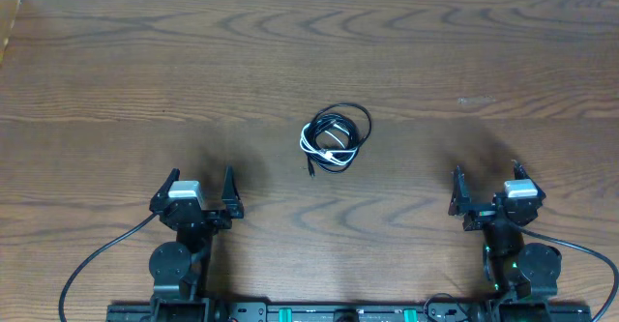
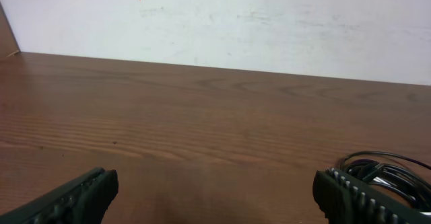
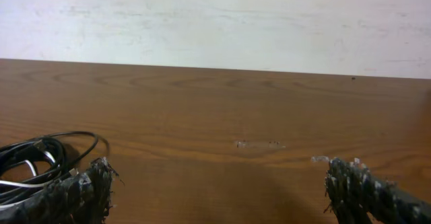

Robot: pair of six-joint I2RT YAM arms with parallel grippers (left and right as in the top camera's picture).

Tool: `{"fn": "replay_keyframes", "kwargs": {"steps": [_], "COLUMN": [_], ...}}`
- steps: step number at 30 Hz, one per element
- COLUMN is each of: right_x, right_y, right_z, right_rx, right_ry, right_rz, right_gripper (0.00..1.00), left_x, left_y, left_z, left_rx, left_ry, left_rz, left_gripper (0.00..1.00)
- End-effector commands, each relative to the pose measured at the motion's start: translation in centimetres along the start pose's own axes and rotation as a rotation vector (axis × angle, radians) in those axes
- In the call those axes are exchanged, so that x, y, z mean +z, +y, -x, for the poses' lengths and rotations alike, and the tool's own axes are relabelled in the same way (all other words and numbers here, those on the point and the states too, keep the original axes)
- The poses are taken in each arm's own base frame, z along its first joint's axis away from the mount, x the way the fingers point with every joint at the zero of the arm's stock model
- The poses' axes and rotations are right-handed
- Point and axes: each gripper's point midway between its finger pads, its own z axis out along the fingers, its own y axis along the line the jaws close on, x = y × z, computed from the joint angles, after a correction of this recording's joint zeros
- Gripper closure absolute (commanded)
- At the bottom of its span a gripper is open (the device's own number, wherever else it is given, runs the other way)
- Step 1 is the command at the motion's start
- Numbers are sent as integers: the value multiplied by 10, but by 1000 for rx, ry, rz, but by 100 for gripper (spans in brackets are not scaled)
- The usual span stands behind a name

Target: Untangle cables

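Seen from overhead, the coiled cables are lying too small and too tightly overlapped for their strands to be counted or their plug ends told apart. In the left wrist view the bundle is running off the right edge, partly hiding behind a finger of the left gripper. In the right wrist view it is spilling past the left edge behind a finger of the right gripper. The frames' bottom edges are cropping all four fingers.

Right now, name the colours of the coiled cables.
The cables are black and white; overhead shows best.
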Motion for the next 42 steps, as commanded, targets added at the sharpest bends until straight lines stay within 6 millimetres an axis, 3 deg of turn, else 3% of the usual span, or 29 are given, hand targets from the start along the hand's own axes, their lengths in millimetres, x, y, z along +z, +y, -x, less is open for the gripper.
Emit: {"fn": "replay_keyframes", "kwargs": {"steps": [1, 36, 38, 42], "right_x": [0, 0, 0, 0], "right_y": [-4, -4, -4, -4], "right_z": [0, 0, 0, 0], "right_rx": [-10, -10, -10, -10], "right_ry": [-2, -2, -2, -2], "right_rz": [-21, -20, -21, -21], "right_gripper": [1, 1, 1, 1], "left_x": [1, 1, 0, -25], "left_y": [3, 2, -12, -90], "left_z": [-15, -14, -10, -13], "left_rx": [2, 1, -53, -384], "left_ry": [46, 43, 32, 164], "left_rz": [11, 5, -76, -535], "left_gripper": [2, 2, 2, 2]}}
